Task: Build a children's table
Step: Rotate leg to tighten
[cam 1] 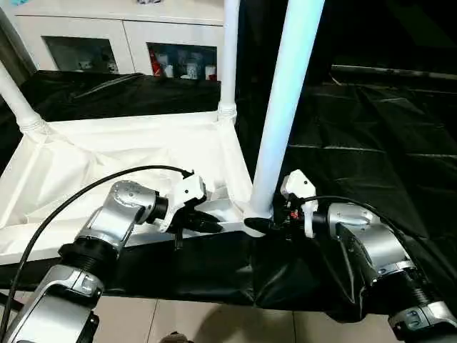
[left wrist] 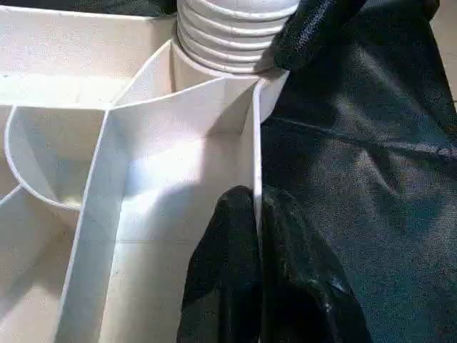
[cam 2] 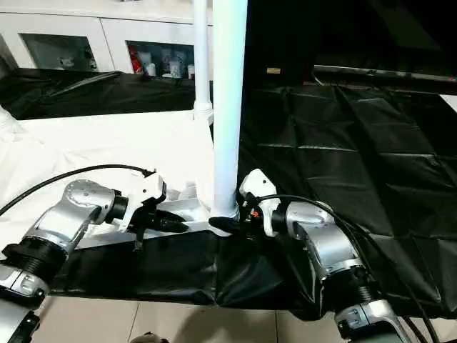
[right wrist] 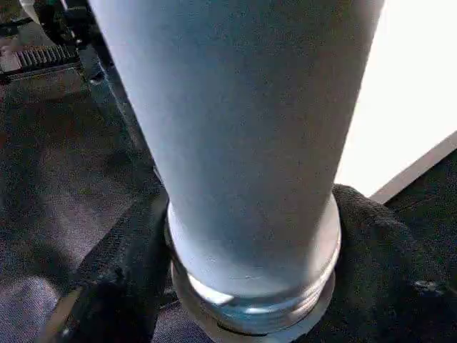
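**Near leg gripped at its base, top lying ribs-up**

Right tool [cam 1: 265,224] clamps the upright leg [cam 1: 284,107] at its threaded base. Wrist cam reveals the left tool [left wrist: 257,271] pinched shut on the table top's [cam 1: 128,153] rim, upside down on the black bench [cam 1: 371,136].

Left end effector [left wrist: 258,286] clamps the ribbed tabletop's rim [left wrist: 255,150] beside a threaded leg [left wrist: 228,32].

The two head views look forward and down from above both forearms, sharing the leg [cam 1: 284,107] standing beside the right pincer [cam 1: 265,223]. The left wrist view looks very close along the left pincer [left wrist: 257,279]; the right wrist view sits tight against that leg.
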Controlling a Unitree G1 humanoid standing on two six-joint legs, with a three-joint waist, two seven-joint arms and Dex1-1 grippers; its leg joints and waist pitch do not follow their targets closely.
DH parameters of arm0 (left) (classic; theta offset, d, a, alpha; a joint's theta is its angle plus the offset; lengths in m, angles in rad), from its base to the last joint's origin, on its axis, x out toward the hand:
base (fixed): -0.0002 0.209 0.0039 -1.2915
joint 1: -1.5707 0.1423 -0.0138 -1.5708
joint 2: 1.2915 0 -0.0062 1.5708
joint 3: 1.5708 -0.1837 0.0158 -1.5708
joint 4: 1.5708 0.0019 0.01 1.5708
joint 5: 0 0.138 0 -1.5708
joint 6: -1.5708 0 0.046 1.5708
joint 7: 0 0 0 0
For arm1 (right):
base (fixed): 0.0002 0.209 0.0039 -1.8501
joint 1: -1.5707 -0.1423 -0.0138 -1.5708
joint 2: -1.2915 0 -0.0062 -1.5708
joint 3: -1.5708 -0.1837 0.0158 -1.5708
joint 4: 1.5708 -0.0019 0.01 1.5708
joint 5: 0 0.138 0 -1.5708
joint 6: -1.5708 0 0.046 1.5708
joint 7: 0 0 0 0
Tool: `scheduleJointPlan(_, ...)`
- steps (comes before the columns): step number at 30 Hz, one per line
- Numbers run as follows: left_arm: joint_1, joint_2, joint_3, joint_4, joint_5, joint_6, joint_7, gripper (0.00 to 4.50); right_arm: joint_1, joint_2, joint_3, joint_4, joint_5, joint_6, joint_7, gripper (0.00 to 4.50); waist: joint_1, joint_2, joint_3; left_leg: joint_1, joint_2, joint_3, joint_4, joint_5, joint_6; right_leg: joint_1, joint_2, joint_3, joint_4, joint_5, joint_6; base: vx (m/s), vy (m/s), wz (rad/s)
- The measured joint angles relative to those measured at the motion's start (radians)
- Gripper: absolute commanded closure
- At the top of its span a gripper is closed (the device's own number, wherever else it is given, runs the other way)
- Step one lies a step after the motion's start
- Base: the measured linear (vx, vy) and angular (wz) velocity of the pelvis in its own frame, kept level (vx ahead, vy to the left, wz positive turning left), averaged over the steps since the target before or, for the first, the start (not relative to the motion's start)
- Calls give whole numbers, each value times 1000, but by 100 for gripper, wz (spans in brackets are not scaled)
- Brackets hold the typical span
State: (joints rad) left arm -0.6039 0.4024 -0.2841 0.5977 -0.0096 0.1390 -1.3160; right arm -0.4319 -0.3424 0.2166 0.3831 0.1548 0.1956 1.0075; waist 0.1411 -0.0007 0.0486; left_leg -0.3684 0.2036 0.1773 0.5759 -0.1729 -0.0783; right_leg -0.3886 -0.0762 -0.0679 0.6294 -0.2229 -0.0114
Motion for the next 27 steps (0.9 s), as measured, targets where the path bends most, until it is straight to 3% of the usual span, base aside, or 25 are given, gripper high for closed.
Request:
scheduleJointPlan(7,-16,-32,5,28,20,7,82,450,7,58,-46,45,-1,2,-129,172,-7,1,0,2,0,0,2,0,0,2,0,1,1,1,0,0,0,0)
scheduleJointPlan(13,-120,-184,21,181,73,57,353,450,-46,238,-165,154,-41,31,-564,174,-28,2,-2,12,-2,0,3,1,0,10,-1,3,1,2,1,0,0,0)
scheduleJointPlan(16,-144,-243,29,223,79,82,444,450,-78,282,-193,205,-48,27,-701,174,-31,6,-4,16,-3,1,2,1,0,16,-2,4,-1,2,1,0,0,0)
scheduleJointPlan(21,-166,-283,37,275,88,72,520,450,-128,326,-210,309,-79,-48,-819,174,-32,12,-9,18,-3,1,-1,1,0,17,-2,4,-3,1,2,0,0,0)
scheduleJointPlan(23,-168,-283,38,279,90,68,520,450,-127,327,-212,318,-81,-66,-818,119,-32,13,-10,18,-3,1,-1,1,0,17,-2,4,-3,1,2,0,0,0)
scheduleJointPlan(27,-167,-266,38,279,95,47,510,450,-119,323,-215,314,-80,-80,-759,83,-39,13,-9,16,-3,0,-2,1,0,15,-2,4,-3,1,2,0,0,0)
